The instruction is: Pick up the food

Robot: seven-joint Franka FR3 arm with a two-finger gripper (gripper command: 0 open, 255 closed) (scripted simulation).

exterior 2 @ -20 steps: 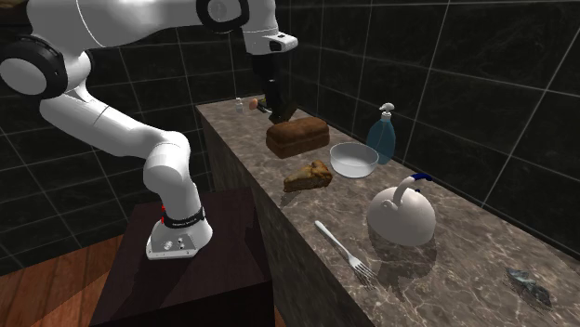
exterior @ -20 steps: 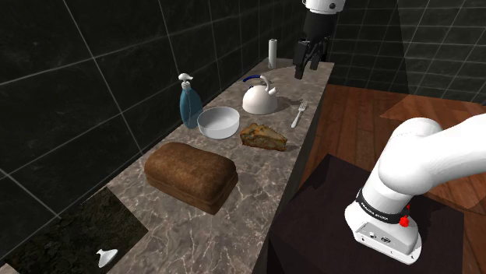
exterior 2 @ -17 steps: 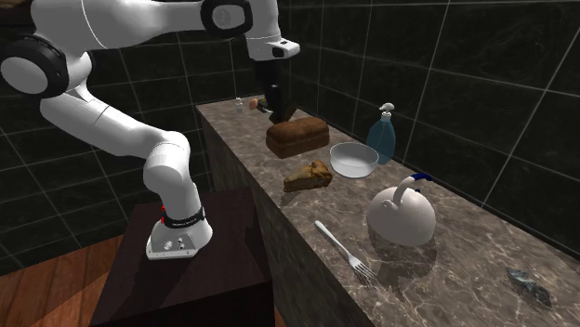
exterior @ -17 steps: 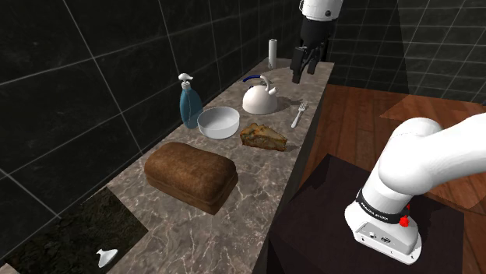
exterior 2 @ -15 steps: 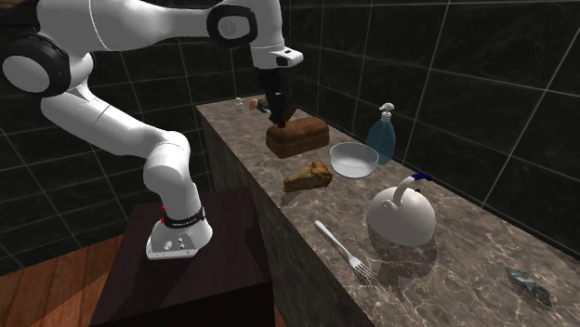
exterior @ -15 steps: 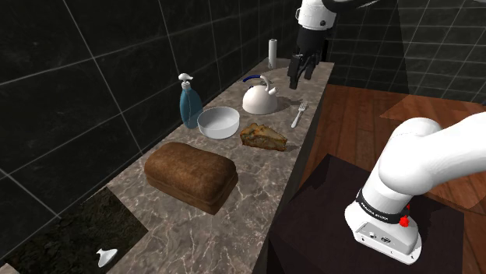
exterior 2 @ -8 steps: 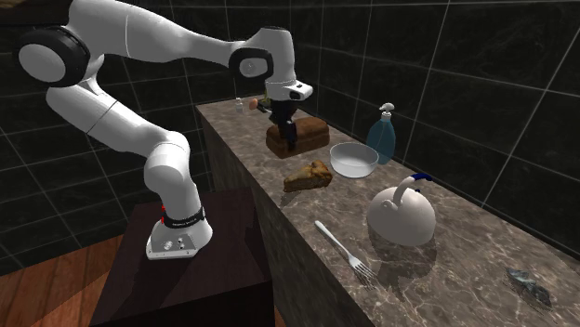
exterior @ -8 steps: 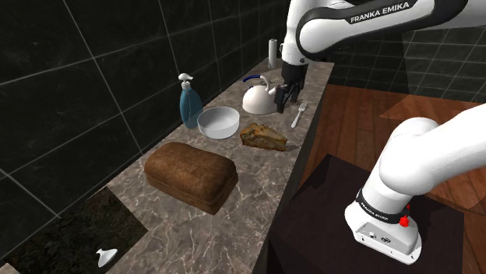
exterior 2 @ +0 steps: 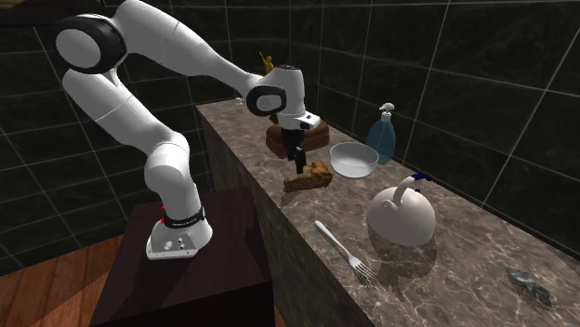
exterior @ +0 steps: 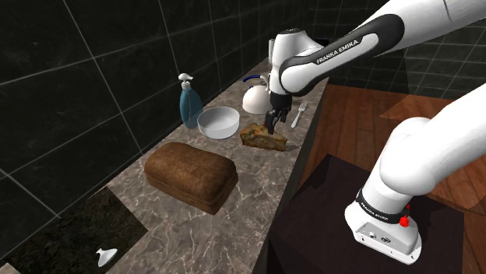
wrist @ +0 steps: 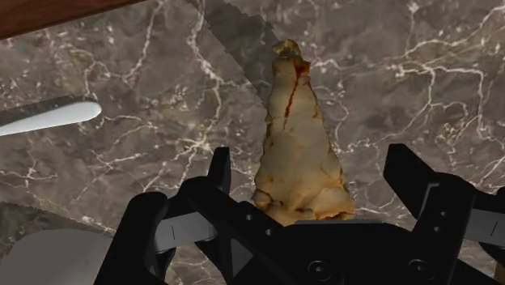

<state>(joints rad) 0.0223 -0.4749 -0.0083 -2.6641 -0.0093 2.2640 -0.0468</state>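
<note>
A wedge-shaped pie slice (exterior: 263,137) (exterior 2: 309,176) lies on the marble counter (exterior: 257,194) near its front edge. My black gripper (exterior: 272,122) (exterior 2: 299,160) hangs just above the slice, pointing down. In the wrist view the gripper (wrist: 312,166) is open: its fingers (wrist: 218,174) stand on either side of the slice's (wrist: 298,138) wide crust end without touching it. A large brown bread loaf (exterior: 191,175) (exterior 2: 316,136) lies farther along the counter, partly hidden by the arm in the second exterior view.
Around the slice stand a white bowl (exterior: 218,122) (exterior 2: 354,160), a white kettle (exterior: 258,97) (exterior 2: 402,215) and a blue spray bottle (exterior: 189,101) (exterior 2: 383,135). A fork (exterior: 299,114) (exterior 2: 344,251) (wrist: 48,115) lies near the counter's edge. Dark tiled walls rise behind; a wooden floor (exterior: 366,117) lies below.
The arm has come down from high above the counter to just over the pie slice. The fingers stay apart. Nothing on the counter has moved.
</note>
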